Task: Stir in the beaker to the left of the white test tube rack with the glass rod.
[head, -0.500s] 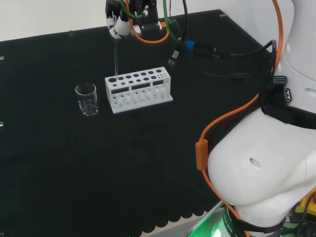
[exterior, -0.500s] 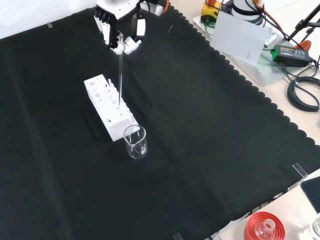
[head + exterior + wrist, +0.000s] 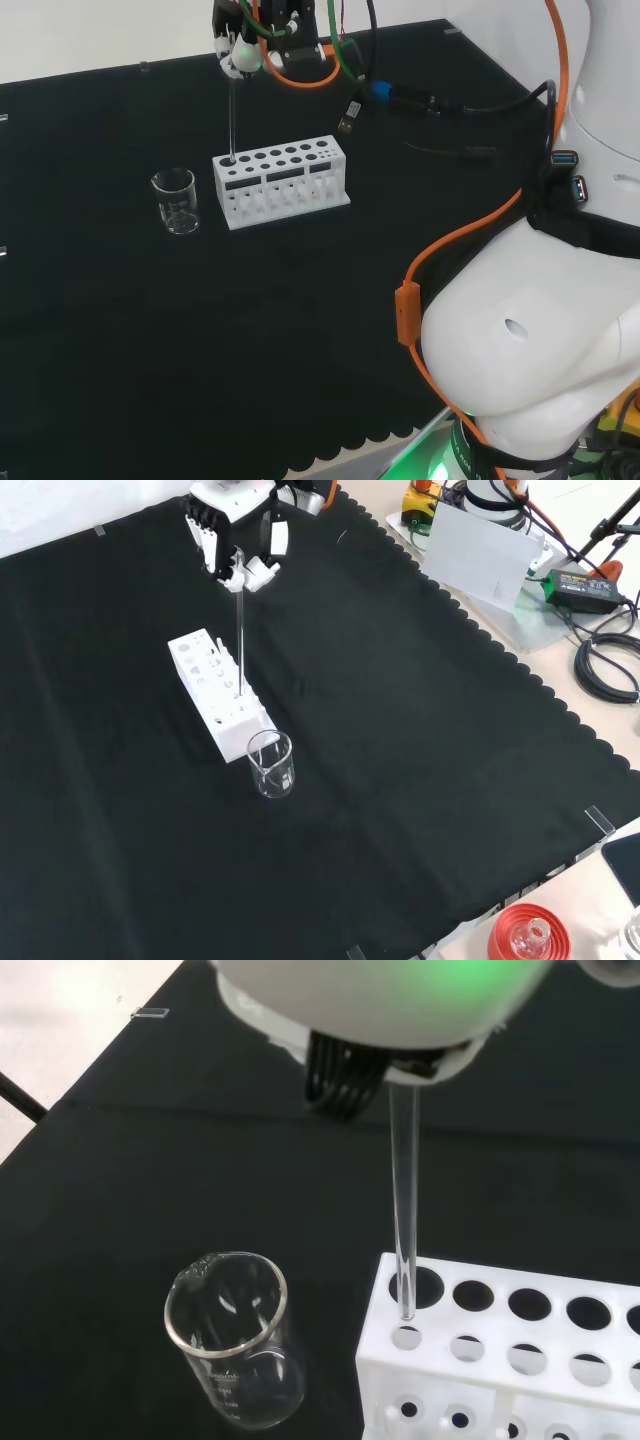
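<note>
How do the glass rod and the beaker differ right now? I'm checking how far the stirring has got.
The glass rod is thin and long; the beaker is short and wide. The rod hangs upright from the hand, its tip at a corner hole of the white rack, while the beaker stands free on the black cloth beside the rack, untouched. The rod is not in the beaker. Both are clear glass.

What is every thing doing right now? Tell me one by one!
hand: shut on the glass rod, above the rack.
glass rod: upright, its lower tip at the rack's end hole nearest the beaker.
beaker: upright on the cloth beside the rack, looks empty.
white test tube rack: standing on the cloth.
</note>
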Motion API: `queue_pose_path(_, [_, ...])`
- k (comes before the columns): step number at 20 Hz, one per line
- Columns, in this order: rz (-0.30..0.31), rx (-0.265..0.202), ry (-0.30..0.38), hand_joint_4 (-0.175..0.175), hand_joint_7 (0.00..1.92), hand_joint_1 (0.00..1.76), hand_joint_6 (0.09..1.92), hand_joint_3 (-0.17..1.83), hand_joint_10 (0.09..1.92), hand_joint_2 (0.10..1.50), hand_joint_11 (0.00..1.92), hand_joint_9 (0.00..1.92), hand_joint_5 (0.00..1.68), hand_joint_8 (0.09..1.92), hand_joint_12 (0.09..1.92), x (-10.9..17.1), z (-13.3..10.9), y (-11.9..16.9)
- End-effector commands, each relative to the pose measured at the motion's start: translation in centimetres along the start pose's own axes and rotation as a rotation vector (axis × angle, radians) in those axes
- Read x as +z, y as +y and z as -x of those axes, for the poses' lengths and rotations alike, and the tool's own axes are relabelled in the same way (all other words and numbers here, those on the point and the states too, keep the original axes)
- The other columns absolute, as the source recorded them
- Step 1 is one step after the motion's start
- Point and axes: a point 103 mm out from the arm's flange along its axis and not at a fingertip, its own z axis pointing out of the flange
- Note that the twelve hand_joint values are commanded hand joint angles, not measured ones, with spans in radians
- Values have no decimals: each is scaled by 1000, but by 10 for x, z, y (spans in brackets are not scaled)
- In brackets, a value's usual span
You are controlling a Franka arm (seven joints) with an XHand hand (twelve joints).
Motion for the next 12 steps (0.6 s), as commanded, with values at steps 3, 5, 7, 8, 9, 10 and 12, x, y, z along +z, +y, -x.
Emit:
queue_pose_path(3, [5,-26,-5,-175,1425,1330,851,909,456,527,1603,1709,1140,698,564,-4,-17,5])
queue_pose_path(5, [8,-36,-6,-175,1425,1330,850,909,455,527,1603,1709,1140,697,564,-6,-24,7])
queue_pose_path(7, [9,-45,-10,-175,1426,1330,849,909,454,526,1604,1710,1141,695,563,-8,-31,8])
queue_pose_path(8, [9,-50,-14,-175,1426,1330,849,909,453,526,1604,1710,1141,695,563,-8,-35,8])
queue_pose_path(9, [11,-54,-16,-175,1426,1330,849,909,453,526,1604,1710,1141,695,563,-9,-39,9])
queue_pose_path(10, [13,-58,-20,-175,1427,1331,849,909,452,526,1604,1711,1141,694,563,-11,-44,9])
queue_pose_path(12, [16,-65,-25,-175,1427,1331,848,909,451,526,1604,1711,1142,693,562,-13,-51,10])
